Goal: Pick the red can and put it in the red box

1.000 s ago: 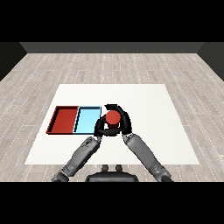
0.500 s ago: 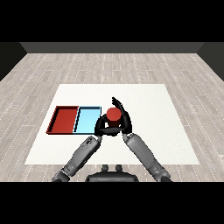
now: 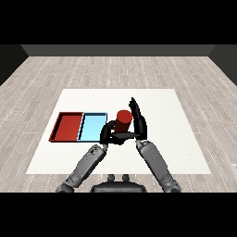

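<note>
The red can (image 3: pixel 123 120) is upright between my two hands, just right of the light blue tray (image 3: pixel 91 127). My left hand (image 3: pixel 108 133) curls round the can's lower left side. At the can's right side my right hand (image 3: pixel 139 121) has its fingers straight and pointing away from me, and its thumb reaches across below the can. The red tray (image 3: pixel 69 127) lies left of the blue one and holds nothing. The can's base is hidden behind the hands.
The two trays lie side by side on the left half of the white table (image 3: pixel 185 139). Wooden floor surrounds the table on all sides.
My right hand's fingers have straightened away from the can, which they curled round a second ago. The left hand stays curled at the can, whose top has shifted away from me and a little to the right.
</note>
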